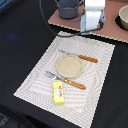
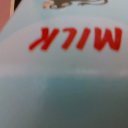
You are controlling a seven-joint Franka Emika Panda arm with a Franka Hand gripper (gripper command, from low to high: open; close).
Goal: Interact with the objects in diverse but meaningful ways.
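Note:
The pale blue carton fills the wrist view, very close and blurred, with red "MILK" lettering upside down. In the exterior view my gripper hangs low over the brown board at the back, and the arm hides part of the carton. No fingers show in the wrist view. The grey pan stands on the board toward the exterior view's left of the gripper. The yellow packet with the red mark lies on the striped placemat near its front edge. The sausage and the fish are out of view.
A round wooden plate sits mid-placemat, with an orange-handled knife behind it and an orange-handled fork in front. A pale bowl stands at the board's far right in the exterior view. The table around is dark.

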